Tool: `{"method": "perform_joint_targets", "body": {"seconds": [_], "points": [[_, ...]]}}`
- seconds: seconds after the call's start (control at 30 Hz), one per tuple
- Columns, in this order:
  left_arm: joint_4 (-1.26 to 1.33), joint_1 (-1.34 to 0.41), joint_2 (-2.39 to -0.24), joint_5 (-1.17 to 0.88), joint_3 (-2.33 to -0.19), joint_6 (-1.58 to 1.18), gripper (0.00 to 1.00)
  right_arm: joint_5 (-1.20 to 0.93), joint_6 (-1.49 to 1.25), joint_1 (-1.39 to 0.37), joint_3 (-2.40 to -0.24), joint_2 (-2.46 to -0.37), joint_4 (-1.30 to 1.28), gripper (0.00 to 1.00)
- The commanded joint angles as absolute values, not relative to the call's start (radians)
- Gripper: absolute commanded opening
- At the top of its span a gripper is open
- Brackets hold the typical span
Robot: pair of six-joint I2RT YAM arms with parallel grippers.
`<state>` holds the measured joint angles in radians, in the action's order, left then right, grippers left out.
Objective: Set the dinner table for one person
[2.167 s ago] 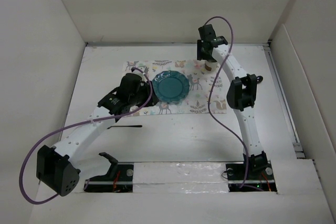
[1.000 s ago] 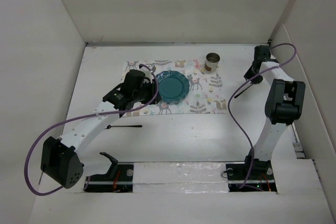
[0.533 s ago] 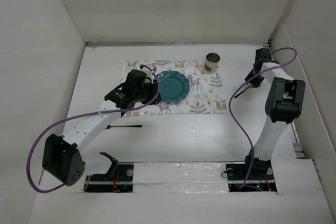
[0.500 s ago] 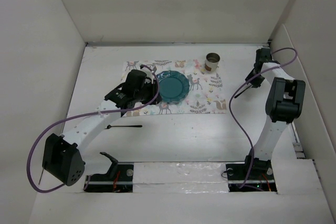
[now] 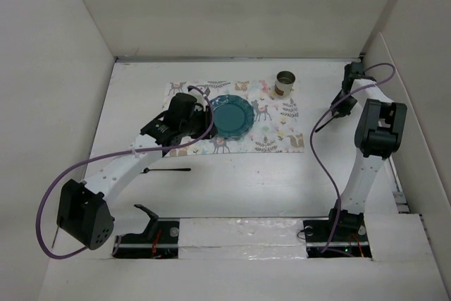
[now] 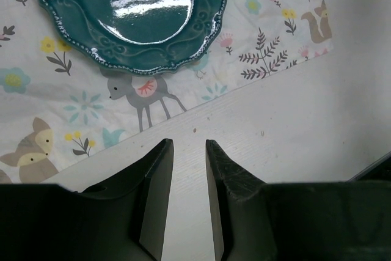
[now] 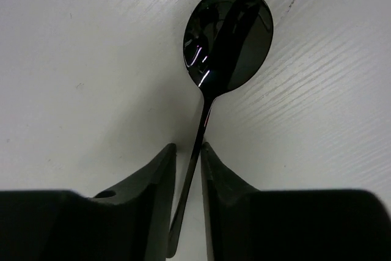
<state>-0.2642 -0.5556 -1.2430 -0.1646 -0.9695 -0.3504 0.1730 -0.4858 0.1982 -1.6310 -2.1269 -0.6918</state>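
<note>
The right hand [image 7: 188, 151] has swung from the cup [image 5: 285, 83] to the right side of the desk [image 5: 246, 188], closing on a spoon [image 7: 226, 35]. The left hand [image 6: 189, 148], slightly parted and empty, stays by the plate [image 5: 230, 116]. White walls [image 5: 232, 12] enclose the white desk.

I look down on a teal plate [image 5: 230, 116] sitting on a placemat [image 5: 282, 114] printed with deer and foxes. A small tin [image 5: 285, 82] stands at its far right corner. A thin black utensil [image 5: 168, 170] lies off the mat, near-left. A black spoon [image 7: 227, 35] shows its shiny bowl.
</note>
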Motion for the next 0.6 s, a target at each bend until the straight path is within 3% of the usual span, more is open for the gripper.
{"method": "perform_joint_targets", "body": {"seconds": [0.0,0.13,0.4,0.57], "points": [[-0.200,-0.561,-1.232,-0.163,-0.977,-0.360,0.25,0.155,-0.462,0.206,-1.684,-2.158,-0.778,0.25],[-0.187,-0.561,-1.224,-0.160,-0.950,-0.357,0.25,0.173,-0.471,0.206,-1.668,-2.148,-0.784,0.00],[-0.195,-0.530,-1.250,-0.213,-0.991,-0.373,0.25,0.226,-0.414,0.150,-1.624,-1.890,-0.701,0.00],[-0.169,-0.518,-1.291,-0.298,-1.094,-0.431,0.25,0.181,-0.342,-0.038,-1.559,-1.737,-0.677,0.00]]}}
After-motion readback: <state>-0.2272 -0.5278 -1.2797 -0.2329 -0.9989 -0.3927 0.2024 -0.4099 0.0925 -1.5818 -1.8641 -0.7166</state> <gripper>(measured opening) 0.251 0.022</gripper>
